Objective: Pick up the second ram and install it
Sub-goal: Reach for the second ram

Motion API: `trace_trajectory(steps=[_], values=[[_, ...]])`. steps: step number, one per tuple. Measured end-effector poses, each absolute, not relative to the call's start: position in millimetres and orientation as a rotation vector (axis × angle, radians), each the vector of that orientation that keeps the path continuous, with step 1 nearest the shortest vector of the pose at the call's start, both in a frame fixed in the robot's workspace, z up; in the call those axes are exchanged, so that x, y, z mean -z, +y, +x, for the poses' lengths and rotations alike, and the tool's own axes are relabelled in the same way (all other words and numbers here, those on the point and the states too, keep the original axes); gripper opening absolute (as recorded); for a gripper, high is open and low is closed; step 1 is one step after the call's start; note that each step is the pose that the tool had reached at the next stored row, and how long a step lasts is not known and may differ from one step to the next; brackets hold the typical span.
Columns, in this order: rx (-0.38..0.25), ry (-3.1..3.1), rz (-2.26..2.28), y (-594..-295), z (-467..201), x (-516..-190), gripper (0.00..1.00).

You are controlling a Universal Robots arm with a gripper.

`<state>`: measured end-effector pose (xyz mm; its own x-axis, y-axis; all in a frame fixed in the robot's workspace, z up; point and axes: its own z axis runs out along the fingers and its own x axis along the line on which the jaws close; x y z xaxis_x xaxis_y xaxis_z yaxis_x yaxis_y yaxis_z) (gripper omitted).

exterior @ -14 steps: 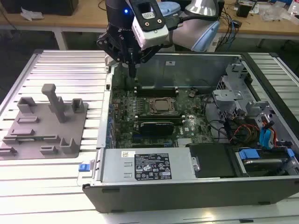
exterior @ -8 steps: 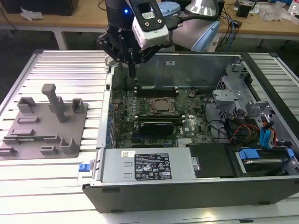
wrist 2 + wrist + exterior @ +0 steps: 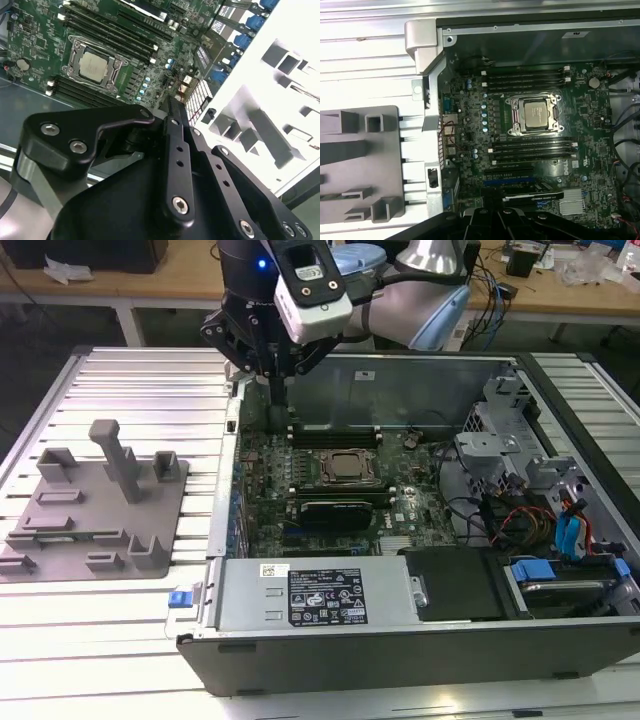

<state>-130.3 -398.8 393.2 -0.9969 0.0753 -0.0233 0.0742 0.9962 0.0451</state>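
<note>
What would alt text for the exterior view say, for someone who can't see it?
The robot's end effector hangs over the far edge of the green motherboard inside an open computer case, with the silver processor mid-board. On the exterior view's left, a grey fixture lies on the ribbed table.

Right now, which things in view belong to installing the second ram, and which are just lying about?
Job in hand:
- gripper, high over the motherboard's corner
- memory slots flanking the processor

Lying about:
- processor
- black graphics card
- power supply
- grey parts fixture beside the case
</note>
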Motion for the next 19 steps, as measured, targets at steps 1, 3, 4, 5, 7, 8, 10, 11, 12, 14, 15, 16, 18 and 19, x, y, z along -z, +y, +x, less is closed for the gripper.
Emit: trace_trajectory(steps=[1, 3, 4, 5, 7, 8, 10, 11, 12, 14, 15, 16, 18, 19], values=[[-0.069, 3.114, 0.117, -398.9, -134.2, -393.2, 0.08], [-0.069, 3.114, 0.117, -398.9, -139.0, -393.2, 0.08], [-0.069, 3.114, 0.117, -398.8, -140.7, -393.2, 0.08], [-0.069, 3.114, 0.117, -398.8, -142.5, -393.2, 0.08], [-0.069, 3.113, 0.117, -398.9, -145.6, -393.2, 0.08], [-0.069, 3.113, 0.117, -398.8, -147.3, -393.2, 0.08], [-0.069, 3.113, 0.117, -398.8, -151.6, -393.2, 0.08], [-0.069, 3.113, 0.117, -398.9, -153.2, -393.2, 0.08], [-0.069, 3.113, 0.117, -398.9, -154.2, -393.2, 0.08], [-0.069, 3.113, 0.117, -398.9, -160.9, -393.2, 0.08], [-0.069, 3.113, 0.117, -398.9, -163.1, -393.1, 0.08], [-0.069, 3.113, 0.117, -398.8, -164.3, -393.2, 0.08], [-0.069, 3.113, 0.116, -398.8, -170.6, -393.2, 0.08], [-0.069, 3.113, 0.117, -398.8, -173.9, -393.1, 0.08]])
